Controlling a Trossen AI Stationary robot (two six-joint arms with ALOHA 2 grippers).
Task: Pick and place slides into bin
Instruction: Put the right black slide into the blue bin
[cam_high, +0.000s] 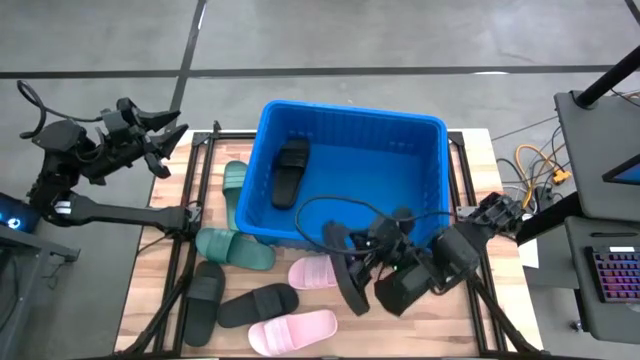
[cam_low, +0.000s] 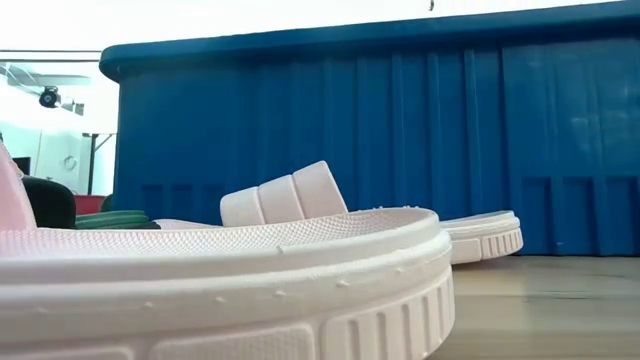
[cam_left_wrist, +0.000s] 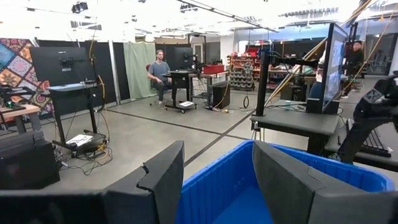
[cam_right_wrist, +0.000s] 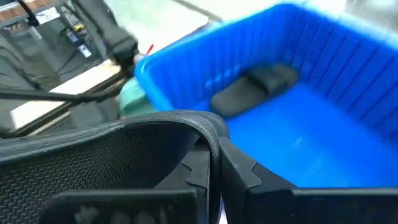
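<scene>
- The right gripper (cam_high: 352, 272) is clamped on 1 black slide (cam_high: 347, 278), held on edge just outside the near wall of the blue bin (cam_high: 436, 200), at that wall's right half.
- The bin's open interior lies directly beyond the held slide, across the near rim; the right wrist view looks over the sole's curved edge (cam_right_wrist: 186, 121) straight into the tub. My reading is that the coming move is a lift over that rim, then a release.
- The held slide's long axis runs roughly from the bin's near wall out toward the table's front edge.
- 1 black slide already in the bin (cam_high: 289, 171) lies against the left part of the floor, lengthwise from the far wall to the near wall; the floor's right part is bare, so it should not obstruct a drop.
- The near rim itself is the one obstacle.
- The left gripper (cam_high: 172, 135) waits off the bin's left side, fingers apart and empty, raised and well away.
- In front of the bin's near-left corner lie 2 green slides (cam_high: 235, 247), 2 more black ones (cam_high: 257, 303) and 2 pink ones (cam_high: 293, 332).
- The right arm is plainly nearer the bin.
</scene>
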